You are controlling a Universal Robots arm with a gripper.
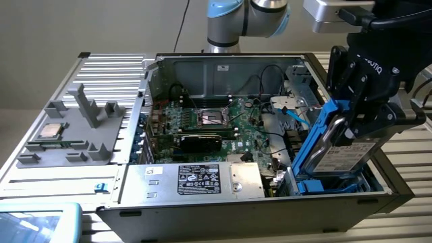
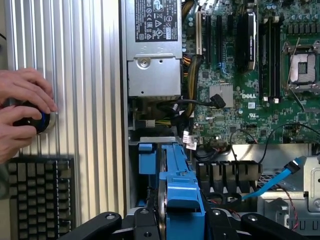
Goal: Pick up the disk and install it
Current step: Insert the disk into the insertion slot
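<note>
print on disk (image 1: pixel 345 155) unreadable, keyboard (image 2: pixel 40 200) cut off

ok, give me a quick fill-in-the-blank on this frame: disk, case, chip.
1. The gripper is shut on the disk, whose rails are ____.
2. The disk hangs over the open case at the exterior view's ____ end.
3. The chip lies on a grey tray ____ the case.

Missing words: blue; right; outside
</note>
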